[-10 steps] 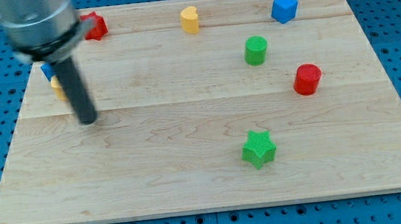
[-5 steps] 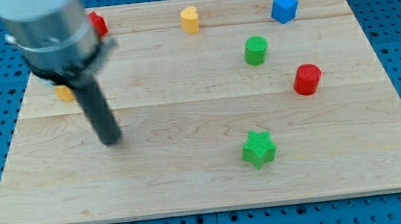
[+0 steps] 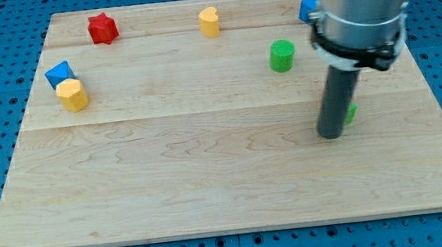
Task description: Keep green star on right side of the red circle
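My tip (image 3: pixel 331 134) rests on the board at the view's right, under the large grey arm body. Only a sliver of the green star (image 3: pixel 352 113) shows, at the rod's right edge just above the tip and touching the rod. The red circle does not show; the rod and arm body cover the spot where it stood, so I cannot tell how the star lies relative to it.
A green cylinder (image 3: pixel 282 54) stands up and left of the rod. A blue cube (image 3: pixel 307 5) peeks out at the top beside the arm. A yellow block (image 3: pixel 209 21), a red star (image 3: pixel 101 27), a blue block (image 3: pixel 59 73) and a yellow hexagon (image 3: pixel 72 95) lie further left.
The arm swept from the view's left to the right. The green star moved up and right from the lower middle. The red circle is now covered.
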Action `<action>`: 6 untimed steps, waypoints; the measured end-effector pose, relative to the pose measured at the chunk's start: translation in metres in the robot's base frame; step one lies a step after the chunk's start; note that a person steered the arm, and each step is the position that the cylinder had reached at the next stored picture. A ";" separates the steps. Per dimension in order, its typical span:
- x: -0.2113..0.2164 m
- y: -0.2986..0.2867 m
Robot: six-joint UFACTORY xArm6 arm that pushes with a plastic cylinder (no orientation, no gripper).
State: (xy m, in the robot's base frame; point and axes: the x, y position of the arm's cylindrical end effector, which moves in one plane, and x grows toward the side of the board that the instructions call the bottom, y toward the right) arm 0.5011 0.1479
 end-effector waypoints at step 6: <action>-0.103 0.060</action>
State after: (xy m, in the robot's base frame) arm 0.3980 0.2084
